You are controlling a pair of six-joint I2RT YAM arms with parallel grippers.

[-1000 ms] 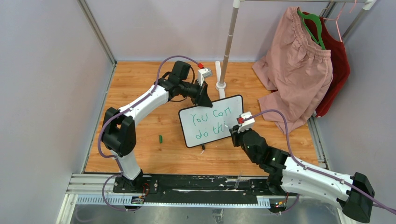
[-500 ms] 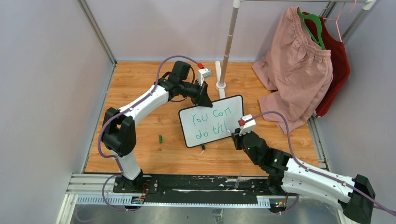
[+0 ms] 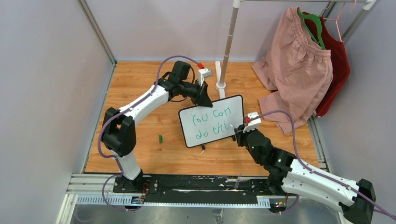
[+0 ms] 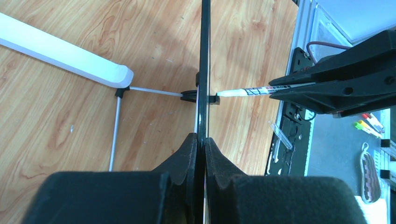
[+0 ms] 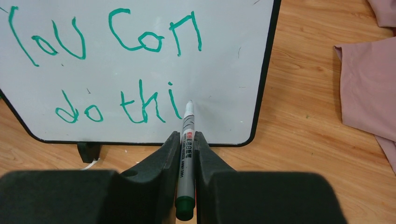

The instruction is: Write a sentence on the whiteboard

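Observation:
The whiteboard [image 3: 212, 120] stands tilted on the wooden floor, black frame, with green words "You can" above "do thi" [image 5: 116, 107]. My left gripper [image 3: 204, 97] is shut on the board's top edge; in the left wrist view [image 4: 201, 140] the board [image 4: 204, 70] runs edge-on between the fingers. My right gripper [image 3: 239, 135] is shut on a grey marker [image 5: 185, 154] with a green end; its white tip [image 5: 188, 106] is at the board just right of the "i". The marker also shows in the left wrist view [image 4: 261, 89].
A green marker cap [image 3: 160, 138] lies on the floor left of the board. A white rack pole and foot [image 3: 221, 79] stand behind it. Pink and red clothes [image 3: 299, 70] hang at the back right, draping onto the floor near the board's right edge.
My right gripper with the marker has moved to the right along the lower line, past the "i". The left gripper and the board have stayed still.

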